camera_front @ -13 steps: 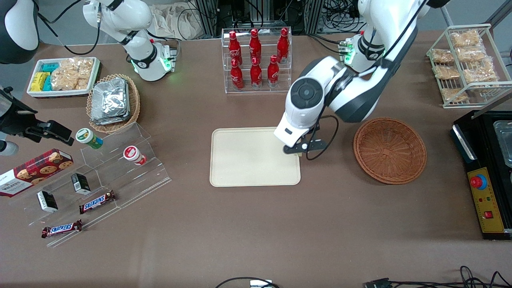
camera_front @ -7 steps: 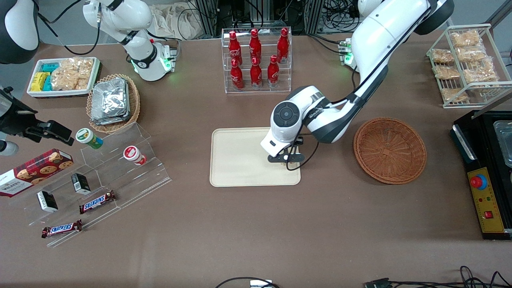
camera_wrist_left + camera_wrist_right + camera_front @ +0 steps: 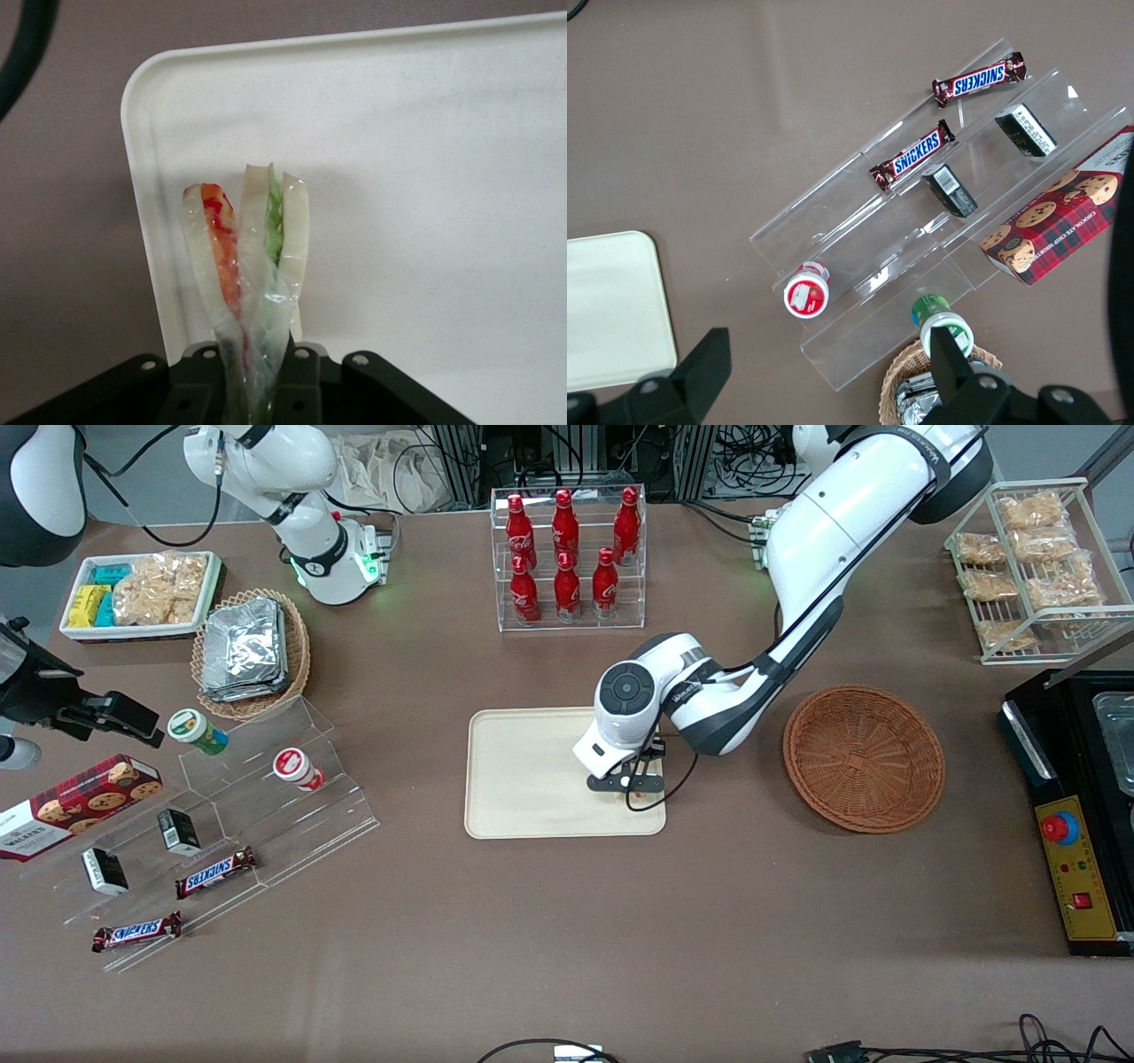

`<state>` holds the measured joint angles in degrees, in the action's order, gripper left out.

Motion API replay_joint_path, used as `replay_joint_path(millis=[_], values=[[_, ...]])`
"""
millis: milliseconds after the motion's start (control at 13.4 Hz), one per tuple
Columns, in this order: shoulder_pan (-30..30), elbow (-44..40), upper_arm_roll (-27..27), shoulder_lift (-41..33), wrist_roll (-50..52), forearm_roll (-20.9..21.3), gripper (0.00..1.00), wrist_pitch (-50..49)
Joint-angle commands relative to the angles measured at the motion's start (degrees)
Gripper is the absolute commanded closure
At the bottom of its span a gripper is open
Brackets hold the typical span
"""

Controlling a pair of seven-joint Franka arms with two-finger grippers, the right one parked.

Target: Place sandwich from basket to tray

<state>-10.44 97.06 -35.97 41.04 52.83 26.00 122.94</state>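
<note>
Sandwich [image 3: 248, 266] is clamped between the fingers of the end effector [image 3: 625, 783], upright, with its orange-red and green filling edges visible through the clear wrap. End effector and sandwich hang over the tray [image 3: 523, 779], above the tray end nearest the basket [image 3: 864, 757]; whether the sandwich touches the tray cannot be determined. Basket rests on the brown surface [image 3: 567, 939] just beside the tray, toward the working arm's end, with nothing in it.
</note>
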Motion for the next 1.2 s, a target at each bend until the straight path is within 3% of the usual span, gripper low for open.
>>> replay_joint_path(millis=[0,75,150,673,897,1121], values=[[0.2,1.0,-0.2,-0.3,1.4,1.4,0.82,1.2],[0.2,1.1,-0.2,-0.3,1.4,1.4,0.59,1.2],[0.3,1.1,-0.1,-0.3,1.8,1.3,0.01,1.1],[0.7,0.5,-0.3,-1.6,7.2,0.9,0.00,0.5],[0.9,-1.5,-0.5,-5.7,8.2,-0.3,0.00,-2.9],[1.7,-6.3,-0.2,-11.5,7.0,-7.3,0.00,-10.2]])
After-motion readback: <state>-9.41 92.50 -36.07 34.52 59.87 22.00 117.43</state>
